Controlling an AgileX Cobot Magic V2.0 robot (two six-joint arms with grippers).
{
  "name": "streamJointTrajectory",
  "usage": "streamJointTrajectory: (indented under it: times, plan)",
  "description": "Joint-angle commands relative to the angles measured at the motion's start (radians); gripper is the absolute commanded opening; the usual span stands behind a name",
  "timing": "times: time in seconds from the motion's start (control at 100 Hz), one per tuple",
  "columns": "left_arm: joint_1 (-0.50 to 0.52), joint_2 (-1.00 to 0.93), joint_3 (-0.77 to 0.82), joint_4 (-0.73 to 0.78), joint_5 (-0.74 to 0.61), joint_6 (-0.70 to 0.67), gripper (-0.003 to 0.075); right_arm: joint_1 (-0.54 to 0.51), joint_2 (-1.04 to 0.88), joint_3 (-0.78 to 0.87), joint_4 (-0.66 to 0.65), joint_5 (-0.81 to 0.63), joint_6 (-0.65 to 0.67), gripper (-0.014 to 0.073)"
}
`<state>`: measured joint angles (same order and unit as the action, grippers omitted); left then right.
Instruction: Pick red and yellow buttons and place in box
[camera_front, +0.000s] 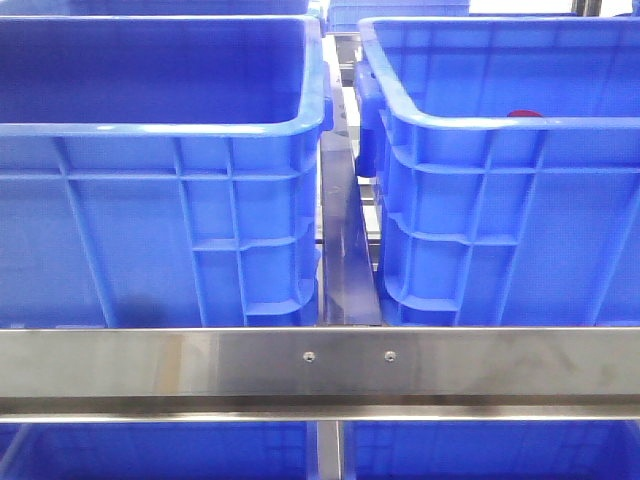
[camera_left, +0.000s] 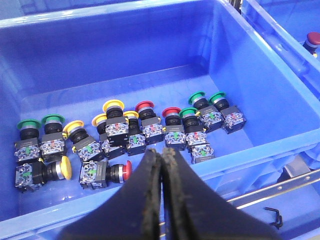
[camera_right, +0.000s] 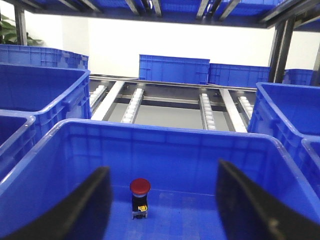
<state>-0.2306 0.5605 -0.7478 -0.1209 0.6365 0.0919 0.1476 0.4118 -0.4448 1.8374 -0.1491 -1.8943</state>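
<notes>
Two blue crates stand side by side. The left crate (camera_front: 150, 127) holds several push buttons in the left wrist view: red caps (camera_left: 145, 106), yellow caps (camera_left: 113, 105), one red lying on its side (camera_left: 126, 170) and one yellow lying (camera_left: 65, 167). My left gripper (camera_left: 162, 151) is shut and empty above that crate's near rim. The right crate, the box (camera_front: 480, 122), holds one red button (camera_front: 524, 114), standing upright in the right wrist view (camera_right: 140, 187). My right gripper (camera_right: 162, 166) is open and empty above the box, the button between its fingers but farther off.
Green-capped buttons (camera_left: 28, 123) lie among the others in the left crate. A steel shelf rail (camera_front: 320, 365) runs across the front. Roller tracks (camera_right: 135, 105) and more blue crates (camera_right: 174, 67) lie behind the box. Neither gripper shows in the front view.
</notes>
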Motion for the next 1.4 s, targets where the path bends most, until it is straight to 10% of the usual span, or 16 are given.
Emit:
streamJointTrajectory:
  times: [0.0,0.22,0.48,0.84,1.39]
  plan:
    - [0.002,0.001,-0.025,-0.011,-0.078,-0.010,-0.0019,0.001,-0.028,-0.006,0.081,0.029,0.003,0.0283]
    - [0.002,0.001,-0.025,-0.009,-0.078,-0.010,-0.0018,0.001,-0.035,-0.003,0.081,0.029,0.003,-0.0071]
    - [0.002,0.001,-0.025,-0.009,-0.078,-0.010,0.0050,0.001,-0.035,-0.003,0.081,0.057,0.004,-0.0068]
    - [0.002,0.062,-0.025,-0.017,-0.070,-0.034,0.0546,0.001,-0.035,-0.003,0.081,0.059,0.004,-0.0068]
    - [0.004,0.516,-0.270,0.027,-0.087,-0.036,0.0555,0.001,-0.035,-0.003,0.081,0.060,0.004,-0.0068]
